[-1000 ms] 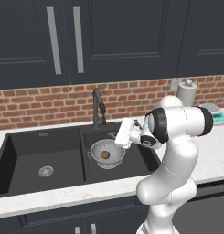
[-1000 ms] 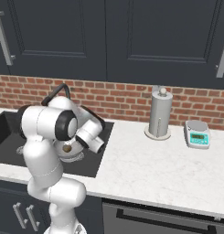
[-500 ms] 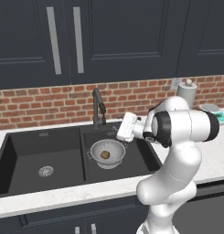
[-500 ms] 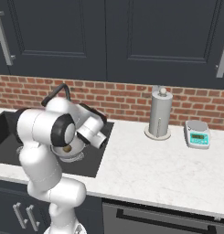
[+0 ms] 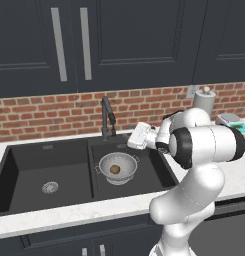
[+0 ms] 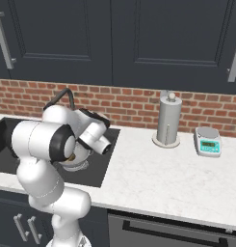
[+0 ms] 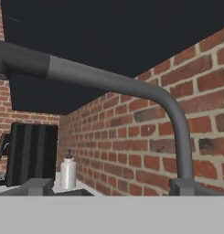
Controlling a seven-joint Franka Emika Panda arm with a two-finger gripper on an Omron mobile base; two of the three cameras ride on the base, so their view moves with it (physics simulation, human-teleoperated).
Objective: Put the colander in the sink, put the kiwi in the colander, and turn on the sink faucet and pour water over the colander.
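Faucet (image 5: 108, 118) stands at the far edge of the sink (image 5: 24, 170), just left of the wide-open, empty tool (image 5: 132, 142), its spout angling out over the colander (image 5: 117, 168) holding the kiwi (image 5: 114, 169).

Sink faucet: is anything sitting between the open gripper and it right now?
Nothing visible does. In the left base view the gripper hangs just right of the sink faucet with bare air between them; the colander holding the kiwi sits lower, in the sink.
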